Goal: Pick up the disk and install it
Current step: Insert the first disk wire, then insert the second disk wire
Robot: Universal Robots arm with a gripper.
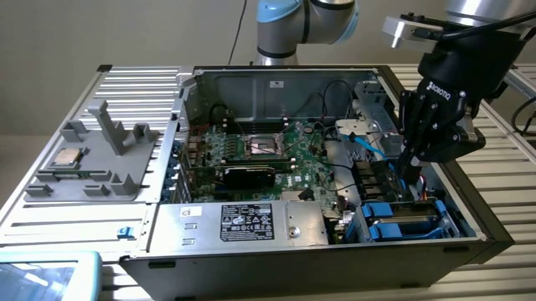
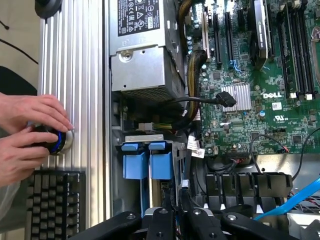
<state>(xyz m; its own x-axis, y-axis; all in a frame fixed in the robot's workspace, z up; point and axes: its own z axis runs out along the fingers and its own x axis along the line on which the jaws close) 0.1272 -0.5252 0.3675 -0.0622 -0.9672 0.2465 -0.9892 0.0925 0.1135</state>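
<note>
The disk (image 1: pixel 400 221) sits low in the drive bay at the front corner of the open computer case (image 1: pixel 469 207), on the exterior view's right. Its blue carrier frames it, and in the wrist view two blue tabs (image 2: pixel 148 162) stand side by side at the bay's edge. My gripper (image 1: pixel 408 167) hangs just above the bay with its black fingers pointing down, nearly shut, most likely on something thin. In the wrist view the gripper (image 2: pixel 175 217) is right over the bay, a short way from the blue tabs.
A silver power supply (image 1: pixel 243 222) with a black label lies beside the bay. The motherboard (image 1: pixel 268 153) and a blue cable (image 1: pixel 368 141) lie behind it. A grey tray (image 1: pixel 92 163) holds a CPU chip (image 1: pixel 67 157). A person's hands (image 2: pixel 30 130) grip a round knob (image 2: pixel 55 141) near a keyboard (image 2: pixel 55 200).
</note>
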